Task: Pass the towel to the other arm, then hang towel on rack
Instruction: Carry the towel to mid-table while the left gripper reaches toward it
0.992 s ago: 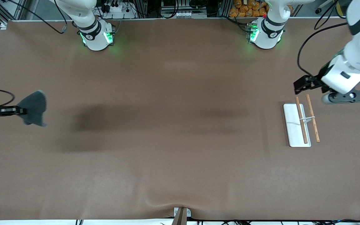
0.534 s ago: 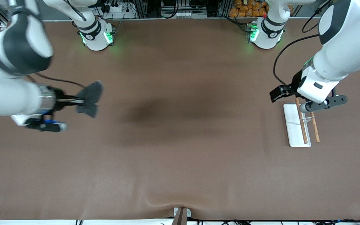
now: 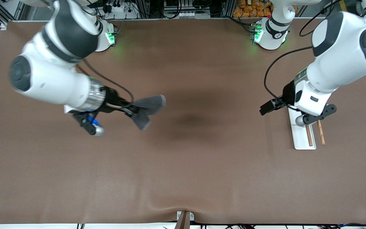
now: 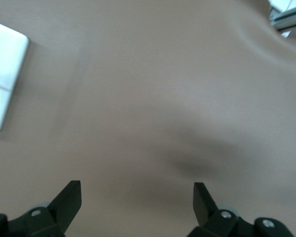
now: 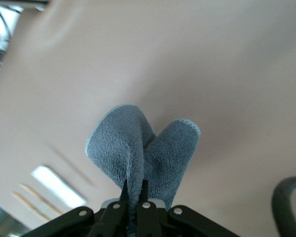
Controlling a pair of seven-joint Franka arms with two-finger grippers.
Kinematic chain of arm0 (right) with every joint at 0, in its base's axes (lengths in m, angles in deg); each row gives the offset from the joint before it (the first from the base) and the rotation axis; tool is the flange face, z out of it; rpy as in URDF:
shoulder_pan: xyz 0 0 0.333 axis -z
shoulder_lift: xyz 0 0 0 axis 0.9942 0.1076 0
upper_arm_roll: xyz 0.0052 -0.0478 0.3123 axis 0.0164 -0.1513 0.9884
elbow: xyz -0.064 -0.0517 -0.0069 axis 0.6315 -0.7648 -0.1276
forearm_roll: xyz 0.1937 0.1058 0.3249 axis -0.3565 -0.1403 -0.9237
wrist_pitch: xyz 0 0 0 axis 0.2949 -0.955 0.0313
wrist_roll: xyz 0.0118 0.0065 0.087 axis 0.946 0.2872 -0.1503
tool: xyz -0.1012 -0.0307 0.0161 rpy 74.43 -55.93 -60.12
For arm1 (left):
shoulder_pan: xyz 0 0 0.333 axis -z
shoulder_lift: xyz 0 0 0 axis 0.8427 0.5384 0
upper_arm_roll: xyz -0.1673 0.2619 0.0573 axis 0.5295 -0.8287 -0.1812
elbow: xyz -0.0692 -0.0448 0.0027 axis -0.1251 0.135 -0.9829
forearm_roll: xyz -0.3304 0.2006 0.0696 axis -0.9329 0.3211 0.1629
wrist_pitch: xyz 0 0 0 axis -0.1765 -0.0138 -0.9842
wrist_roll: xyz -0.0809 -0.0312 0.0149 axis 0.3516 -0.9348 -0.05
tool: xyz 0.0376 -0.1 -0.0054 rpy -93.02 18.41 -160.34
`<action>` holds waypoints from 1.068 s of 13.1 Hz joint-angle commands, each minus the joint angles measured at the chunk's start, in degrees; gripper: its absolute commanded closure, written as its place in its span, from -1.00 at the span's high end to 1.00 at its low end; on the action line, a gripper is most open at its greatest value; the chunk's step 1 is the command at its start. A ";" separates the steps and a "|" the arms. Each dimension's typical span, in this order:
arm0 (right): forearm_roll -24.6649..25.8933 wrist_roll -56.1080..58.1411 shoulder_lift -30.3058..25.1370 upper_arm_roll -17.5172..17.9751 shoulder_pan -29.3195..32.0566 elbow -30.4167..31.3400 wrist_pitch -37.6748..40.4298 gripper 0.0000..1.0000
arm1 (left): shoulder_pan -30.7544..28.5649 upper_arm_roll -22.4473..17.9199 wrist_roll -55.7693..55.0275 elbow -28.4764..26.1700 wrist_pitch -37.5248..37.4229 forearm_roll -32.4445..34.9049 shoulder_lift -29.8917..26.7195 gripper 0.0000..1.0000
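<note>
Grey towel (image 3: 146, 108) pinched in right tool (image 3: 134, 111), fingers clamped tight on it, up over the brown tabletop (image 3: 183, 165). Left tool (image 3: 267, 108) spread wide, holding nothing, beside the rack (image 3: 302, 136), which stands at the left arm's end.

Right tool (image 5: 133, 195) pinches the grey towel (image 5: 143, 150) — two lobes fanning up (rack (image 5: 47, 190) lies well apart).

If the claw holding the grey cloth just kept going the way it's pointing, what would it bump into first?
Probably nothing soon. The right gripper, shut on the towel, points mostly down at the bare table. The table looks first in line, though heights are unclear.
</note>
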 commanded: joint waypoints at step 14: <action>-1.37 -49.24 11.18 -1.19 -16.07 0.03 -50.86 -1.00 | 3.20 0.00 -16.23 6.98 16.41 -14.51 10.70 1.00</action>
